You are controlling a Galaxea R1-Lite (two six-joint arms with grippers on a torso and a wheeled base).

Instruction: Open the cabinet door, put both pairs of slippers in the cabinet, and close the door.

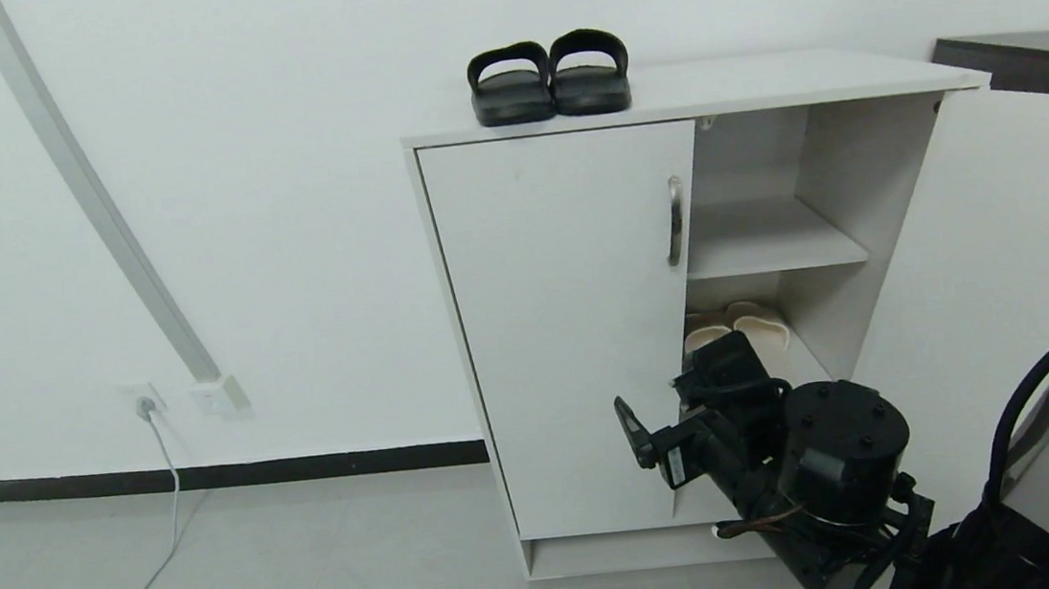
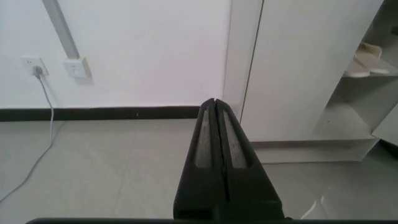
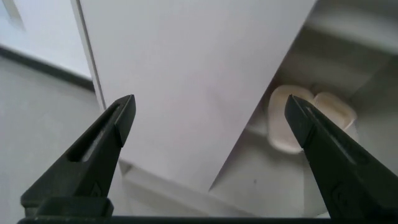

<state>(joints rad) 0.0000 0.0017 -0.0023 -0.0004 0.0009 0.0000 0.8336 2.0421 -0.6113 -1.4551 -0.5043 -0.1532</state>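
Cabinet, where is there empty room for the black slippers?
The upper shelf, right of the closed left door, is bare. The cabinet top right of the black slippers is bare too. The lower shelf is crowded: beige slippers sit there, with the open right pincer in front.
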